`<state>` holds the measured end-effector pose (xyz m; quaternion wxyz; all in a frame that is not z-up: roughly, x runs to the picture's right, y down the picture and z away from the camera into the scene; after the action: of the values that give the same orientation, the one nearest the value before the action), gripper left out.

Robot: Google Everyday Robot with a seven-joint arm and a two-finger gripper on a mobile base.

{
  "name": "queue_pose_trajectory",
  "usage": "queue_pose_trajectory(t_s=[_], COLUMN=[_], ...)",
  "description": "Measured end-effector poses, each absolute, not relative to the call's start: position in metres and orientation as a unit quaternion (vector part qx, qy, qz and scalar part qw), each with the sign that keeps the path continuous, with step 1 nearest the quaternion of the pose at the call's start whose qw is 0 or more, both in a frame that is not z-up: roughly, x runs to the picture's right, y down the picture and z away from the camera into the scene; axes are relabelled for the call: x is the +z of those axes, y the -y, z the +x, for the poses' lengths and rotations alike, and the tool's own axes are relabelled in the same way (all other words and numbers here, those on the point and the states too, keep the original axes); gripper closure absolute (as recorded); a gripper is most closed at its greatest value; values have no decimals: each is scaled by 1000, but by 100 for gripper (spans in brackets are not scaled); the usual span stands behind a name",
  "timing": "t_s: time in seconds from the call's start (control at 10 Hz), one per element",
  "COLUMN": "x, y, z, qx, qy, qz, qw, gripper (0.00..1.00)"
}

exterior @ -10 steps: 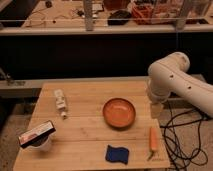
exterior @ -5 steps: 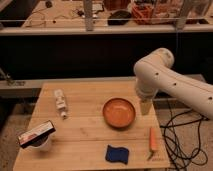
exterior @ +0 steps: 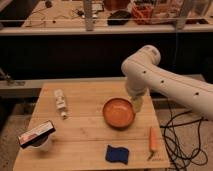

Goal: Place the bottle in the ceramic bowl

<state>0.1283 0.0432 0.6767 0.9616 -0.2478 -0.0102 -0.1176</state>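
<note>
The small white bottle (exterior: 61, 103) lies on its side on the left part of the wooden table (exterior: 85, 135), cap toward the front. The orange-brown ceramic bowl (exterior: 119, 113) sits right of the table's middle and holds nothing. My gripper (exterior: 137, 105) hangs from the white arm (exterior: 165, 82) just past the bowl's right rim, far from the bottle.
A white cup (exterior: 37, 136) with a flat dark item across its top stands at the front left. A blue sponge (exterior: 117, 153) lies at the front middle. An orange carrot-like stick (exterior: 152, 140) lies at the front right. Black cables trail on the floor to the right.
The arm has swung left, from the table's right edge to just beside the bowl's right rim. The bottle, bowl and other items have not moved.
</note>
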Motion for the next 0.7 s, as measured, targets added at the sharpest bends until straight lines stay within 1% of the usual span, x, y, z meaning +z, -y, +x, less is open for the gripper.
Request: queue_pose_trajectory(t_s=[0.2, 0.7], x=[681, 690], y=[-38, -26], z=[102, 74], qx=[-133, -161], qy=[17, 27], qz=[-244, -239], qw=[960, 957], gripper=[20, 20])
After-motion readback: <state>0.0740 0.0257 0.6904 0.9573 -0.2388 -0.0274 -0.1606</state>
